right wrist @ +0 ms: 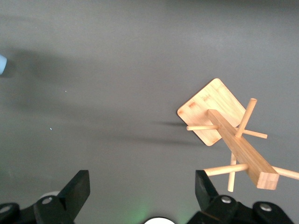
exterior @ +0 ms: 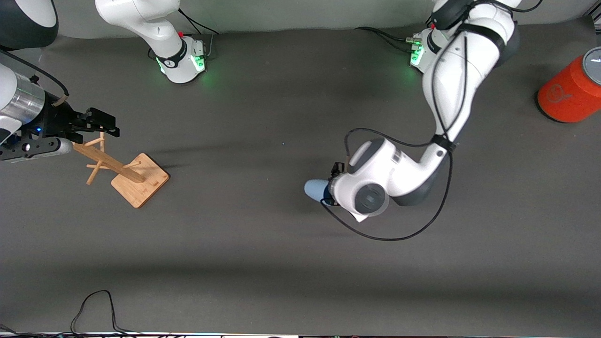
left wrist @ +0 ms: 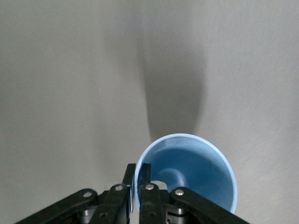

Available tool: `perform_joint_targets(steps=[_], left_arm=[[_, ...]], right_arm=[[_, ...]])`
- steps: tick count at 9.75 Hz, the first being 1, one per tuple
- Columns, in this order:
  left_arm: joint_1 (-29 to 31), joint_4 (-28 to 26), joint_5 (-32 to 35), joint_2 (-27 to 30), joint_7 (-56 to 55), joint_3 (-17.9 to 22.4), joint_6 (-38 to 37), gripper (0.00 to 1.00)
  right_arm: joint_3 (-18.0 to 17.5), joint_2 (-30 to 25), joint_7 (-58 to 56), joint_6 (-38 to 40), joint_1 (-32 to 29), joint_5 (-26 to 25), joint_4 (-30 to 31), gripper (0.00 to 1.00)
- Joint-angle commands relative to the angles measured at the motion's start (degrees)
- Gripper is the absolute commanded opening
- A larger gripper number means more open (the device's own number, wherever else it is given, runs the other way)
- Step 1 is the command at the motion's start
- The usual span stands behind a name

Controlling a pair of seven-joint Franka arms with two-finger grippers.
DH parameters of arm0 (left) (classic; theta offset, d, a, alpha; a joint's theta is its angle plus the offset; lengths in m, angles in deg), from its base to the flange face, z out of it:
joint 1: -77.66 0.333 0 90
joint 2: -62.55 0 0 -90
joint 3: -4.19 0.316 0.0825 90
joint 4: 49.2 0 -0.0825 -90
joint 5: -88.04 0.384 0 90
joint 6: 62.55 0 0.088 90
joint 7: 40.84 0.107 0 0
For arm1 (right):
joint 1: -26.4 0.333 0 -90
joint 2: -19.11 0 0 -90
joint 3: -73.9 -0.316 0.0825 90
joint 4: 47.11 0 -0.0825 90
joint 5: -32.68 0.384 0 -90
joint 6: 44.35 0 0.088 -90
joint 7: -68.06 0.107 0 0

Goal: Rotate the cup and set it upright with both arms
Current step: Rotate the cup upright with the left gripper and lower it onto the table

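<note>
The light blue cup (exterior: 315, 188) is near the middle of the table, held tilted, mouth up, with its closed end toward the right arm's end. My left gripper (exterior: 331, 187) is shut on its rim. In the left wrist view the cup's open mouth (left wrist: 196, 172) faces the camera, and the left gripper (left wrist: 138, 173) pinches the wall with one finger inside and one outside. I cannot tell whether the cup touches the table. My right gripper (exterior: 104, 126) is open and empty over a wooden peg rack. It shows wide open in the right wrist view (right wrist: 142, 189), where a sliver of the cup (right wrist: 2, 64) also appears.
A wooden peg rack (exterior: 123, 170) stands on a square base (right wrist: 212, 109) at the right arm's end. A large orange cylinder (exterior: 569, 92) with a grey top stands at the left arm's end. A black cable (exterior: 96, 305) lies by the front edge.
</note>
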Motion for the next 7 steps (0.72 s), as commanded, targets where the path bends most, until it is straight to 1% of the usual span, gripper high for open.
perform_joint_targets(steps=[1, 2, 3, 4, 5, 7], left_arm=[[-5.05, 0.51, 11.5, 1.41, -15.99, 1.16, -2.69, 0.0], [-6.73, 0.51, 13.21, 1.41, -19.08, 1.24, -5.14, 0.0], [-8.74, 0.6, 14.7, 1.5, -23.29, 1.24, -9.08, 0.0], [-10.42, 0.51, 16.72, 1.41, -27.86, 1.16, -10.77, 0.0], [-12.61, 0.34, 17.52, 1.23, -31.3, 1.33, -10.87, 0.0], [-14.12, -0.8, 17.7, 0.62, -33.35, 1.33, -10.79, 0.0]], right_arm=[[1.58, -1.31, -0.11, -0.43, 1.94, 0.77, 1.46, 1.0], [2.11, -1.31, -0.02, -0.69, 3.6, 0.6, 1.38, 1.0], [2.12, -1.22, -0.02, -0.78, 3.88, 0.59, 1.03, 1.0], [2.03, -0.87, -0.02, -0.95, 3.88, 0.59, 0.76, 1.0], [2.12, -0.43, -0.02, -1.39, 3.8, 0.42, 0.76, 1.0], [2.64, -0.43, -0.45, -1.39, 3.62, 0.42, 0.85, 1.0]])
